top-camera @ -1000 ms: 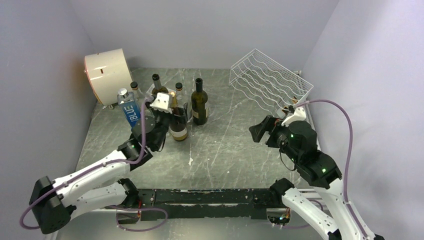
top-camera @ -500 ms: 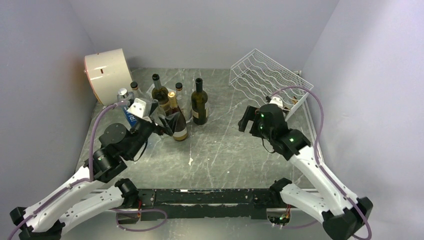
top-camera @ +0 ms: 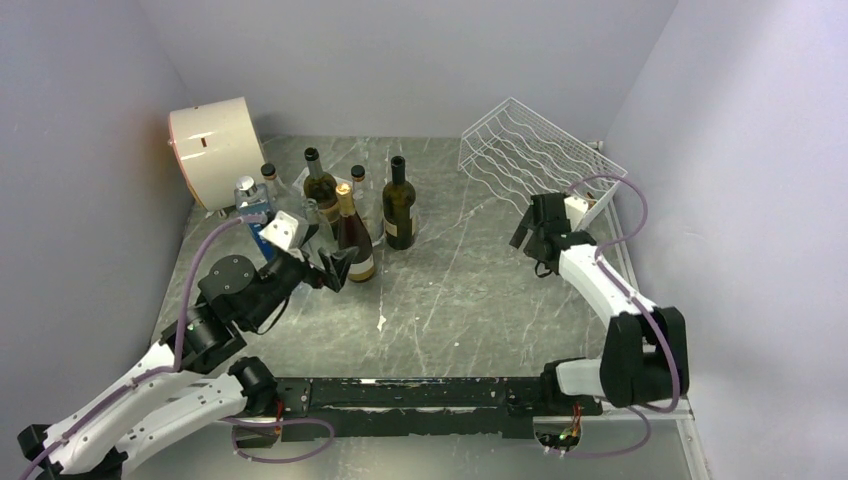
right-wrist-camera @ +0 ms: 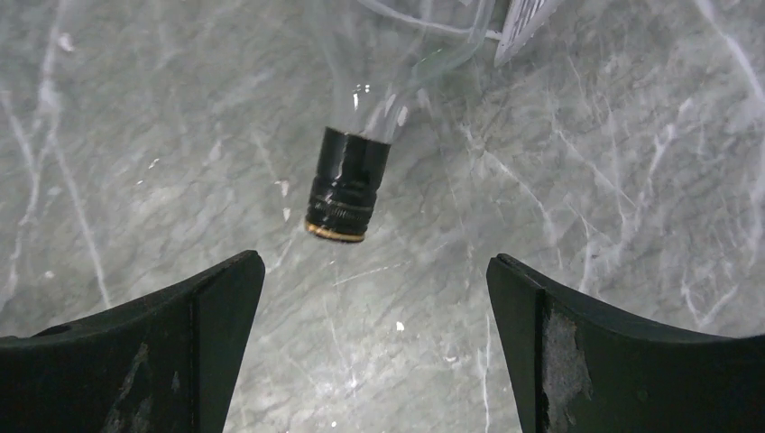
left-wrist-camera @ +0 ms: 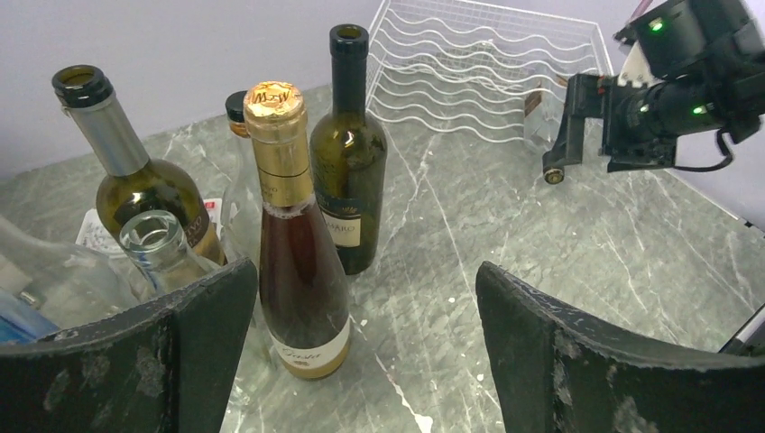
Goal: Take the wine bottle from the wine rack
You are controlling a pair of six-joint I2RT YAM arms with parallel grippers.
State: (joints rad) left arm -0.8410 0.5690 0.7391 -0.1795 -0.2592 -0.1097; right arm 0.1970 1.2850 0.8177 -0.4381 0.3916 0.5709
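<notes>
While the right gripper (right-wrist-camera: 370, 347) hangs over the rack's (top-camera: 520, 150) near end at right of the top view, its fingers spread wide and holding nothing, a clear bottle (right-wrist-camera: 406, 54) lies in the rack, its black-capped neck (right-wrist-camera: 347, 185) jutting toward the gripper, seemingly lined up for a grasp. At centre left, the left gripper (left-wrist-camera: 361, 343), also spread and holding nothing, faces upright bottles (left-wrist-camera: 298, 262) standing on the table (top-camera: 450, 290).
</notes>
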